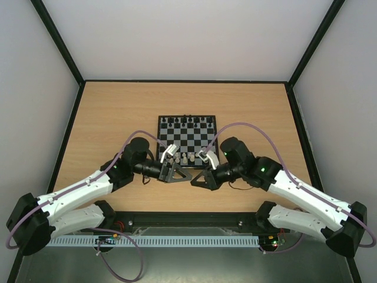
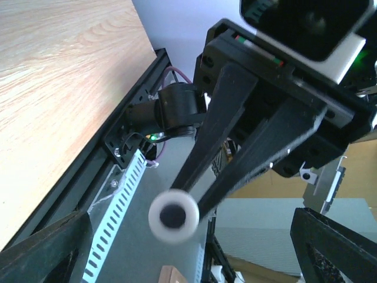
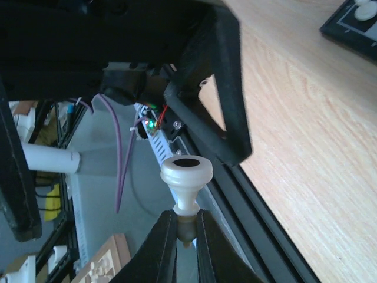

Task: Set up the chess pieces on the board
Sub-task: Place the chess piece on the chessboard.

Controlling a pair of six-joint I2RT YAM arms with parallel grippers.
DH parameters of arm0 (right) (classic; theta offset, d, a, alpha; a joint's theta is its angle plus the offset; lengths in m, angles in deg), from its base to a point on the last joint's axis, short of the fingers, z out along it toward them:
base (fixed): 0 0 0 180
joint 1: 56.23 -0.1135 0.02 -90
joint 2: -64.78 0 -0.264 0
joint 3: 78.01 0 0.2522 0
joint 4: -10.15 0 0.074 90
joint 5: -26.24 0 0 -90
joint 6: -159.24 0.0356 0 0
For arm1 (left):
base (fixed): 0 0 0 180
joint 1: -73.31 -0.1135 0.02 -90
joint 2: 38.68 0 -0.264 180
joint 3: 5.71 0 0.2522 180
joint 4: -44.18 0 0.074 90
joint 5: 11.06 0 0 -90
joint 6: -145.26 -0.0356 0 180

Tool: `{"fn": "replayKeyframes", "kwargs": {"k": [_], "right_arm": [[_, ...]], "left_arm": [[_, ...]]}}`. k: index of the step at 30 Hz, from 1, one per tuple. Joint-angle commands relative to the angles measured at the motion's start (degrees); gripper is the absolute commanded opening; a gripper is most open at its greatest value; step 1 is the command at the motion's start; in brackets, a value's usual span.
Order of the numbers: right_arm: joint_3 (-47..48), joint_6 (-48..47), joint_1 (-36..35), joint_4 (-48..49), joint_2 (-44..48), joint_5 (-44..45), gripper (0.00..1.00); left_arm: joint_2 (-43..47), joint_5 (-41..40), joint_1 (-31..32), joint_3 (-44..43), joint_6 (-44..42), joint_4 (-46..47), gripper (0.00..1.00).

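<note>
The board (image 1: 187,137) lies mid-table, with black figures on its far rows and a few cream-white chess pieces (image 1: 186,158) near its front edge. My two grippers meet tip to tip just in front of the board. My right gripper (image 1: 195,175) is shut on the head of a cream-white chess piece (image 3: 187,174), held off the table with its round base pointing at the left gripper. In the left wrist view that base (image 2: 172,216) shows end-on. My left gripper (image 1: 175,170) is open, its fingers (image 2: 41,250) wide apart at the frame corners and the piece just beyond them.
A corner of the board (image 3: 347,29) shows at the top right of the right wrist view. The table's near edge with a black rail and slotted cable duct (image 2: 121,200) lies in front of the grippers. Black frame posts stand at the far corners (image 1: 79,76).
</note>
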Motion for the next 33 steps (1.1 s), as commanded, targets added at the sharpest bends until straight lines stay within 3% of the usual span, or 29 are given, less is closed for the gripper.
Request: {"fn": "replayKeyframes", "kwargs": {"k": [1, 10, 25, 33], "right_arm": [[2.8, -1.6, -4.3, -1.9, -1.3, 1.8, 0.07], [4.3, -3.1, -6.6, -2.7, -2.5, 3.5, 0.07], [3.9, -4.1, -6.8, -3.0, -4.0, 3.1, 0.07], [3.7, -4.4, -8.5, -3.3, -4.7, 3.7, 0.07]], "left_arm": [[-0.2, 4.0, -0.3, 0.8, 1.1, 3.4, 0.93], [1.4, 5.7, -0.3, 2.5, 0.0, 1.8, 0.74], [2.1, 6.7, -0.3, 3.2, -2.1, -0.8, 0.56], [1.4, 6.7, -0.3, 3.2, -2.2, -0.8, 0.51]]}}
